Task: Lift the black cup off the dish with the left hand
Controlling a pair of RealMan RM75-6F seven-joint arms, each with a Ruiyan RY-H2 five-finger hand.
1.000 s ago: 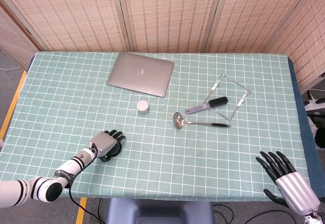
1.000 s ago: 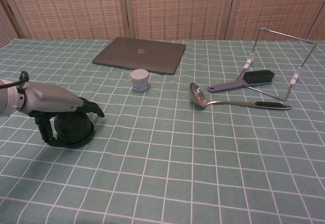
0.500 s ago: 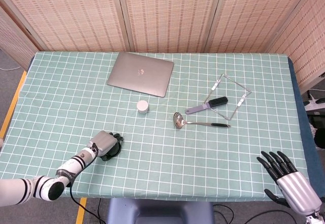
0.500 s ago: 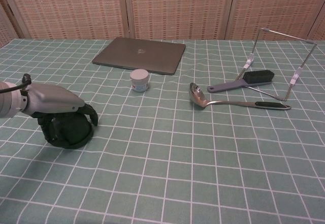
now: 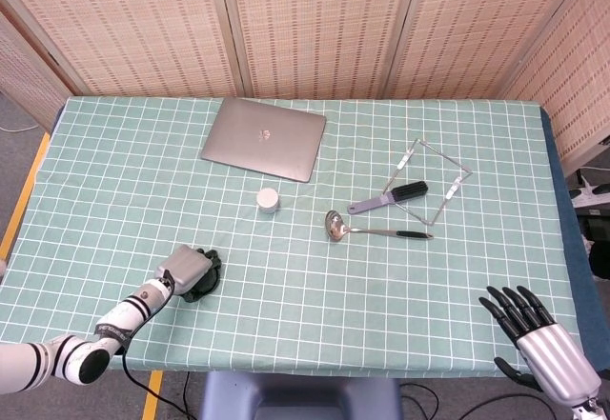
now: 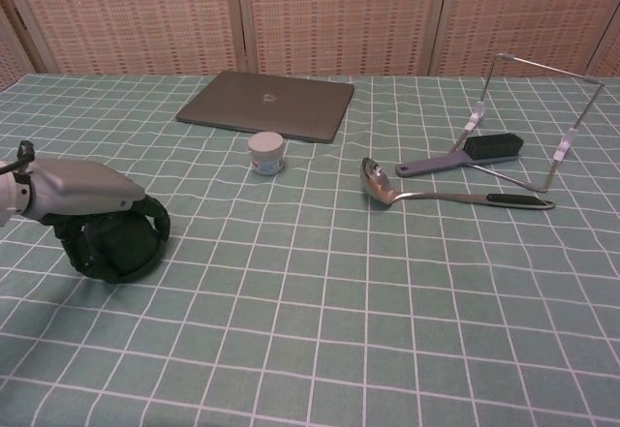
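Head view: the left robot hand point(image 5: 188, 270) is seen near the front left of the table point(image 5: 133, 182), laid over the black cup point(image 5: 203, 281), with dark fingers curled down around it. Only a dark edge of the cup is seen past the silver back of the hand. Whether a dish lies under the cup cannot be told from this view.

Chest view: the left robot hand point(image 6: 82, 195) is wrapped over the black cup point(image 6: 121, 249), fingers point(image 6: 155, 222) closed down its far side and a thumb on the near side. The cup's base is seen at or very near the checked green cloth; whether it is clear of the surface cannot be told, and a dish cannot be made out separately.

The right robot hand point(image 5: 534, 336) is held off the front right corner of the table, fingers spread and nothing held.

Noted further back: a closed grey laptop point(image 5: 264, 138), a small white jar point(image 5: 269, 199) in front of it, a metal ladle point(image 5: 372, 229) right of centre, a black-bristled brush point(image 5: 391, 196) just behind the ladle, and a wire frame point(image 5: 434, 178) with the brush lying across its near bar.
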